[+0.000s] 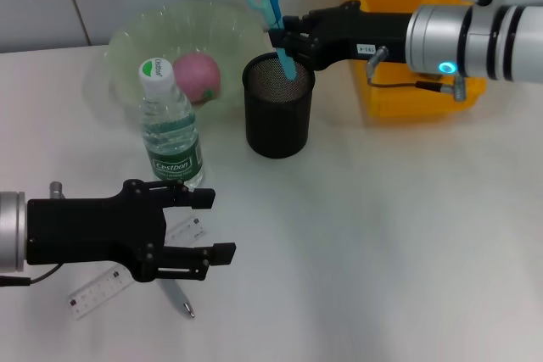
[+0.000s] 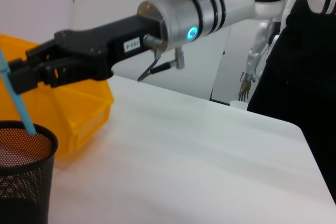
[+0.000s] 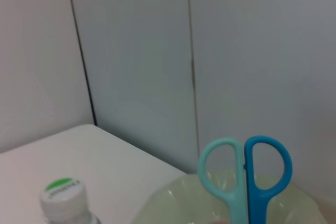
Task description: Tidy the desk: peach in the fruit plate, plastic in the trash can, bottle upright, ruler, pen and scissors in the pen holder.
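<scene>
Your right gripper (image 1: 287, 42) clamps the scissors (image 1: 270, 6), two-tone blue handles up, blades down inside the black mesh pen holder (image 1: 278, 108); left gripper (image 1: 208, 226) spreads wide.

From the head we look down on the worktop (image 1: 382, 235). Our left wrist camera faces the pen holder (image 2: 23, 174) from nearby, our right the scissors (image 3: 245, 174); all share the latter.

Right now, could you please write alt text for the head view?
The right gripper lowers blue scissors into a black mesh pen holder. The left gripper hovers open over a ruler and pen, beside an upright bottle.
</scene>
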You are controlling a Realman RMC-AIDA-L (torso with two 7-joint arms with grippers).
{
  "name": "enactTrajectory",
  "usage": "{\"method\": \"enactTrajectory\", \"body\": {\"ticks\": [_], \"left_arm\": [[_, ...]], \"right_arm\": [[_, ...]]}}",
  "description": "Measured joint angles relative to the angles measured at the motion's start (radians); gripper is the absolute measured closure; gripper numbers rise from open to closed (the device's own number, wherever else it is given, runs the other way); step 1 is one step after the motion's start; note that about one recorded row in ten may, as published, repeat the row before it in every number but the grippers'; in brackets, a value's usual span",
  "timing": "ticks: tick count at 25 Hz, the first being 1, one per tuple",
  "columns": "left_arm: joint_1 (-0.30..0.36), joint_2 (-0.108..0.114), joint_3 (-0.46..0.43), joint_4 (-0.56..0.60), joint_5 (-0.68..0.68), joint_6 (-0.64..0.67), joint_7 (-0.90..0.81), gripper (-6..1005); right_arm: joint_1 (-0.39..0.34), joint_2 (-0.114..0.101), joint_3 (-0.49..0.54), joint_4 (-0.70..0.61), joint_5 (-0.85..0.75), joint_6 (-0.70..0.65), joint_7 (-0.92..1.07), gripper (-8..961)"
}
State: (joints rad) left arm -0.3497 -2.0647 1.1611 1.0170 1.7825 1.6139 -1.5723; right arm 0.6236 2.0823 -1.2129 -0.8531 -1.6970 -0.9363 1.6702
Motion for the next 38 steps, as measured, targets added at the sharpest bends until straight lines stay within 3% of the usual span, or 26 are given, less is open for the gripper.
{"method": "enactTrajectory", "body": {"ticks": [8,26,28,34,38], "left_arm": [[-0.001,0.001,-0.003,0.000,0.000,0.006,0.000,187],[-0.002,0.005,-0.007,0.001,0.000,0.011,0.000,187],[-0.001,0.005,-0.010,0.001,0.000,0.011,0.000,187],[-0.004,0.005,-0.029,0.000,0.001,0.022,-0.004,187],[-0.008,0.005,-0.033,0.003,0.004,0.024,-0.023,187]], "right_arm": [[0.034,-0.001,-0.008,0.088,-0.006,0.039,-0.025,713],[0.030,-0.002,-0.013,0.112,-0.010,0.046,-0.033,607],[0.009,-0.002,-0.009,0.076,-0.008,0.034,-0.027,379],[-0.045,-0.003,0.018,0.003,0.024,-0.023,-0.002,335],[-0.089,-0.009,0.106,-0.050,0.032,-0.163,0.045,335]]}}
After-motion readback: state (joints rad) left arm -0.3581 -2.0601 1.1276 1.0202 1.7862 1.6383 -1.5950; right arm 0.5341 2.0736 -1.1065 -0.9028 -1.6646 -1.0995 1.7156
